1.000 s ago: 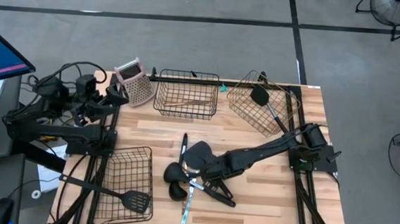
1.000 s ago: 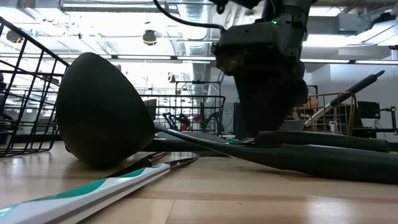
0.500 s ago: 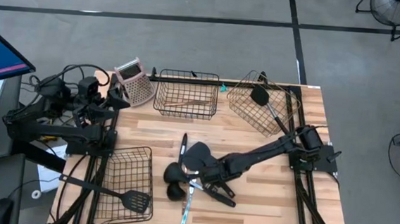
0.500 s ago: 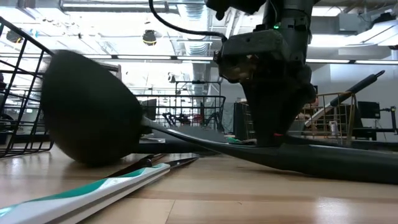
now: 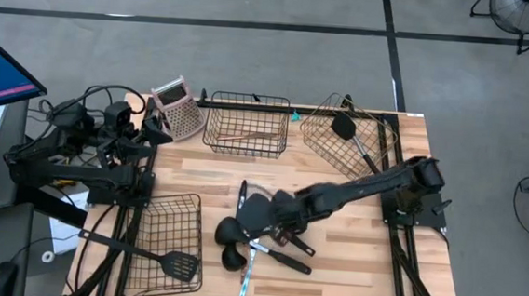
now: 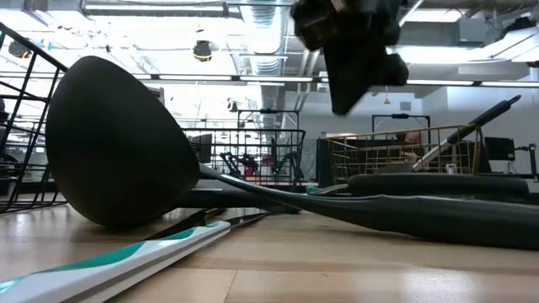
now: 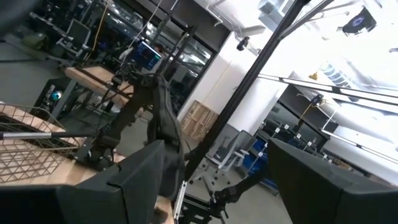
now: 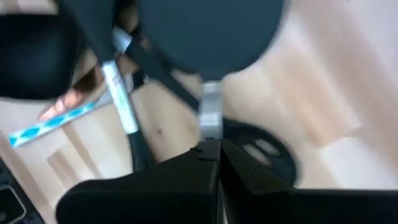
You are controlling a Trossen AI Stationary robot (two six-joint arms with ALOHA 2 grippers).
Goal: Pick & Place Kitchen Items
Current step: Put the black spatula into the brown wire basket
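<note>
Utensils [image 5: 254,231] lie heaped mid-table on the wood, and my right gripper [image 5: 278,225] sits above the heap, fingers pressed together, empty, above the silvery neck [image 8: 209,112] of a round black-headed one. I hold no piece that could swivel or slip, or drag tangled neighbours such as the teal-and-white handle [image 6: 126,257] along. Left gripper [image 5: 158,133] waits spread at the table's left edge. A second ago the right jaws stood wide and low among the handles; now they are closed and raised.
</note>
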